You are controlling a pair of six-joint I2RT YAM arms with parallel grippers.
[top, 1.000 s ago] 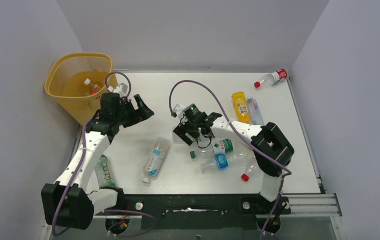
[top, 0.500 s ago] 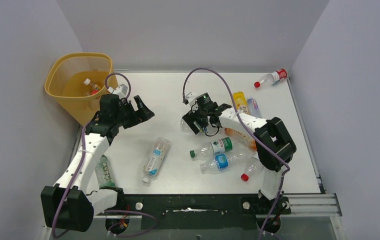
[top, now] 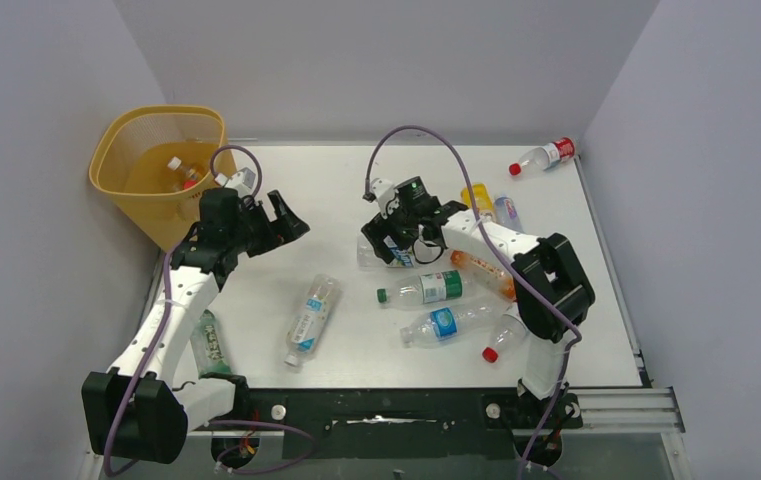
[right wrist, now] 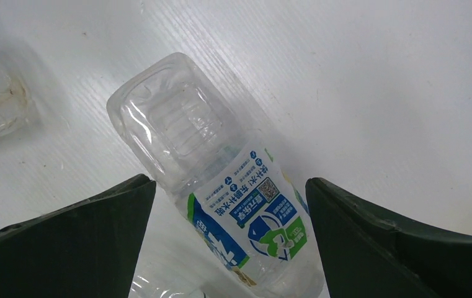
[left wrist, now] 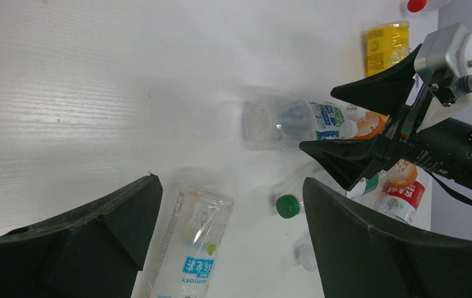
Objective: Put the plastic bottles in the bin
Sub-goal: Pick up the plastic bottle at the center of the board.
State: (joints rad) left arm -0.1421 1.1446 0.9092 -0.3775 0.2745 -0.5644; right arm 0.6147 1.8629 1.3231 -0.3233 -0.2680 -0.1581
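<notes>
The yellow-orange bin (top: 108, 152) stands at the far left corner, with a few bottles (top: 181, 172) lying inside. My left gripper (top: 281, 222) hovers open beside it, holding nothing; from the left wrist (left wrist: 230, 180) a clear blue-label bottle (left wrist: 193, 248) lies below on the table. My right gripper (top: 393, 245) is open and straddles a clear bottle with a blue-green label (right wrist: 221, 180), which lies flat between the fingers without touching them. The same bottle (left wrist: 295, 121) shows in the left wrist view.
Near the right arm lie a green-cap bottle (top: 426, 290), a blue-label bottle (top: 451, 322), a red-cap bottle (top: 501, 338) and an orange one (top: 481, 272). A yellow bottle (top: 476, 198) and a red-label bottle (top: 546, 155) lie farther back. A green bottle (top: 208, 343) rests at the left edge.
My right gripper has moved back from the bottle cluster and now sits over the blue-green-label bottle. The left arm has not moved.
</notes>
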